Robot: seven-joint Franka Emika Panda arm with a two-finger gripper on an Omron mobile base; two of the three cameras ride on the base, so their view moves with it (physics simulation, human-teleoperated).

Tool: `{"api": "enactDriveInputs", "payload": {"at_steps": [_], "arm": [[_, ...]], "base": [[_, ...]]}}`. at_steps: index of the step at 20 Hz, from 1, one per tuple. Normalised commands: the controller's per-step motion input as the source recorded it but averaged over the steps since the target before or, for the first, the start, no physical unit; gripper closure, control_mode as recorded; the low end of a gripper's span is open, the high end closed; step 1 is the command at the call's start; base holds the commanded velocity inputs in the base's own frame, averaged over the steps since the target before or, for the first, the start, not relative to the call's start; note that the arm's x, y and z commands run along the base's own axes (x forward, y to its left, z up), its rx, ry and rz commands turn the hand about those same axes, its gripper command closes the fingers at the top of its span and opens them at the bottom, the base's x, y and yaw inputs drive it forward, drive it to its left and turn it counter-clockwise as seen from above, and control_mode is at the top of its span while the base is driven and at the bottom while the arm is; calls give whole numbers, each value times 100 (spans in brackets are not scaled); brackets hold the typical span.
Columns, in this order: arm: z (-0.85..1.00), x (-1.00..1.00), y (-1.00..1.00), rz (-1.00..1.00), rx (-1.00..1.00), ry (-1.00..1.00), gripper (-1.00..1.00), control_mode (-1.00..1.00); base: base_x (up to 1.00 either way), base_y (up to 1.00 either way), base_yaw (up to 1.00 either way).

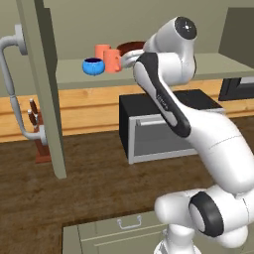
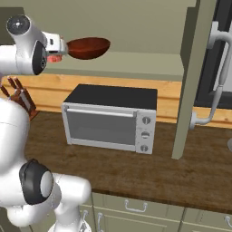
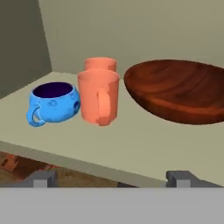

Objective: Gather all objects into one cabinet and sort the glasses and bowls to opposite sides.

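On the pale shelf (image 3: 87, 146) of the open cabinet stand a small blue cup (image 3: 54, 104), an orange mug (image 3: 98, 97) and, right behind the mug, an orange tumbler (image 3: 100, 64). To their right in the hand view lies the wide dark brown bowl (image 3: 179, 89). My gripper (image 3: 111, 178) is open just in front of the shelf edge, with nothing between its fingers. In the right base view the gripper (image 2: 65, 46) sits next to the brown bowl (image 2: 88, 47). The left base view shows the blue cup (image 1: 93, 66), the mug (image 1: 112, 61) and the tumbler (image 1: 102, 51).
The cabinet's flat door (image 1: 47, 89) stands open with its long grey bar handle (image 1: 10, 84). A toaster oven (image 2: 111, 118) sits on the wooden counter (image 2: 136, 167) below the shelf. A knife block (image 1: 37, 129) stands by the wall. Drawers (image 1: 129, 223) run under the counter.
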Motion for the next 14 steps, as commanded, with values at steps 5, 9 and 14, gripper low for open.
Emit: {"api": "enactDriveInputs", "payload": {"at_steps": [5, 9, 14], "arm": [[3, -100, -74, -47, 12, 0, -100, -100], [17, -84, -79, -46, 21, 6, -100, -100], [6, -59, -80, -22, 20, 3, -100, -100]], "base": [[0, 0, 0], [0, 0, 0], [0, 0, 0]]}}
